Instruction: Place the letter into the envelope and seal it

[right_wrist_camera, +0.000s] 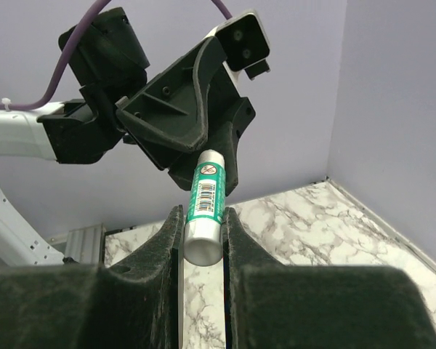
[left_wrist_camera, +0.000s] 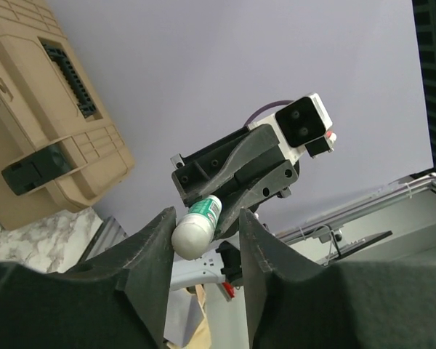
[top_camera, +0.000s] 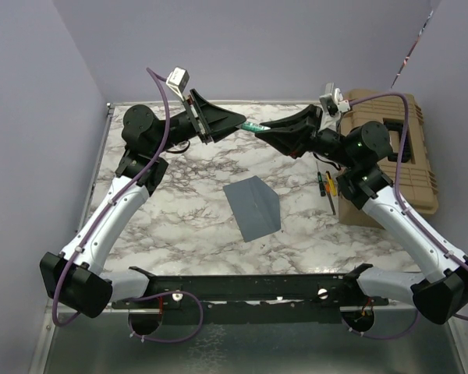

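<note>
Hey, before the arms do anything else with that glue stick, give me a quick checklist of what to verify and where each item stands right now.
1. Right fingers clamped on the glue stick: ok.
2. Left fingers gripping the stick's other end: cannot tell; a gap shows beside one finger.
3. Stick uncapped: cannot tell.
4. Envelope lying clear of both arms: ok.
5. Envelope open for gluing: cannot tell.
6. Letter inside the envelope: cannot tell; no letter is in view.
</note>
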You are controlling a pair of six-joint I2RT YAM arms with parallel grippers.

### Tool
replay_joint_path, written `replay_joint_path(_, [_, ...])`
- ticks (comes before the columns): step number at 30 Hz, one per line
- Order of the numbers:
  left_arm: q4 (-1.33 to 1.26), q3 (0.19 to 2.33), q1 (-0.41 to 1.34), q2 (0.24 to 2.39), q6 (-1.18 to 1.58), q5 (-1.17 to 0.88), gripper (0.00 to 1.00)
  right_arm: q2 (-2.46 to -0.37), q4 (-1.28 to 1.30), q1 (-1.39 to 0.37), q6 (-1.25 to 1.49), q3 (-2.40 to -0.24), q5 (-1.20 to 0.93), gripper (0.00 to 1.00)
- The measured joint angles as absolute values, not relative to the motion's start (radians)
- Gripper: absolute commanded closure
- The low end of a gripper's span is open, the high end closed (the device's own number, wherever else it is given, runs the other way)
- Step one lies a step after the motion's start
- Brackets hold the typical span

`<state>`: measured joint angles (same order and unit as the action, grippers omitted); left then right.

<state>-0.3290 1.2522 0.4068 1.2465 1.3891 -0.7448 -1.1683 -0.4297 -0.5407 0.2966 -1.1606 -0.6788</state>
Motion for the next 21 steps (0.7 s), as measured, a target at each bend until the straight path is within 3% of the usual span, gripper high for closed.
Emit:
replay_joint_path(7, [-0.307,1.247,0.405,1.246,1.378,-0.754,1.0,-1.18,-0.424,-0.54,0.294,-1.168,-0.704,0.97])
replay_joint_path(8, [-0.311,1.247,0.405,1.246,1.379,-0.754,1.0,-1.18,-0.422,-0.539,0.294,-1.168,-0.707,0.9])
replay_joint_path(11, [-0.312,1.247,0.405,1.246,1.38,-0.754,1.0,-1.183,-0.423,-0.537,0.289,-1.17,-0.709,0.47])
replay_joint_path(12, [-0.313,1.247,0.405,1.246,1.378,-0.753,1.0,-1.184,-0.425,-0.537,0.288,-1.17,-0.707,0.38])
replay_joint_path(15, [-0.314,1.239,0.406,1.245,1.384,-0.752,1.0,-1.184,-0.463,-0.537,0.29,-1.159,-0.702,0.34])
replay_joint_path(21, [-0.382,1.145,0.414,1.237,1.508,-0.711,1.0,-1.186,-0.613,-0.543,0.285,-1.099,-0.703,0.35])
